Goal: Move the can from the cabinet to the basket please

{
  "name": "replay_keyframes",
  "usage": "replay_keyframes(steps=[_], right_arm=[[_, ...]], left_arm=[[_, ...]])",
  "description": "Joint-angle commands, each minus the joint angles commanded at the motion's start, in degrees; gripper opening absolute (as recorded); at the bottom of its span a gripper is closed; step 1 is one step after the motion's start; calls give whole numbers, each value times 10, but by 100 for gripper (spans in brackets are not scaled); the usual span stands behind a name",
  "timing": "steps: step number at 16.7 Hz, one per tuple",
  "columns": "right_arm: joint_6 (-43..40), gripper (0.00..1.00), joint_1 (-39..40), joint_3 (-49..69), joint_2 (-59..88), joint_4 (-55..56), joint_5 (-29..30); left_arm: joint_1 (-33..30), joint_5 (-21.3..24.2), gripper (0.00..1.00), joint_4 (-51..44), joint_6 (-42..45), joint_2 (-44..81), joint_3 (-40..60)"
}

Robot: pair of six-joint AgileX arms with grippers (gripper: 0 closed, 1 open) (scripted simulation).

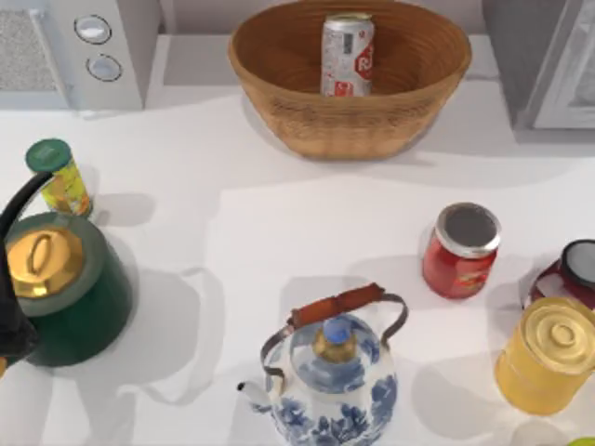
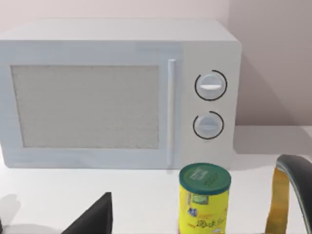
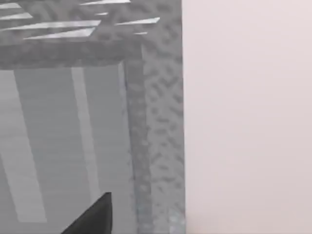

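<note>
The silver-white can [image 1: 347, 54] with red lettering stands upright inside the tan wicker basket [image 1: 279, 93] at the back middle of the table, and nothing is holding it. The grey cabinet [image 1: 521, 56] with its white-framed door sits at the back right. My left arm [image 1: 11, 336] is at the table's left edge beside the green kettle, and its gripper [image 2: 95, 220] faces the white appliance. My right gripper [image 3: 95, 217] is close up against the cabinet's [image 3: 156, 122] grey wall.
A white appliance [image 1: 102, 46] with two knobs stands at the back left. In front of it are a yellow container [image 1: 60, 177] and a green kettle [image 1: 65, 288]. A blue-white teapot [image 1: 330, 372], a red jar [image 1: 462, 249], a dark jar [image 1: 572, 271] and a yellow canister [image 1: 548, 353] crowd the front.
</note>
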Motion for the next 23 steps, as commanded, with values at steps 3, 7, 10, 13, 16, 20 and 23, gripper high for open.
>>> replay_keyframes(steps=[3,7,10,13,16,20,23], right_arm=[[-1,100,2,125,-25,-151,2],[-4,100,7,243,-54,-284,8],[-4,100,9,279,-64,-320,10],[-4,100,9,279,-64,-321,10],[-4,100,13,280,-62,-320,16],[-4,100,92,287,-57,-327,95],[-4,100,204,294,-54,-333,207]], left_arm=[[0,0,100,0,0,0,0],[0,0,100,0,0,0,0],[0,0,100,0,0,0,0],[0,0,100,0,0,0,0],[0,0,100,0,0,0,0],[0,0,100,0,0,0,0],[0,0,100,0,0,0,0]])
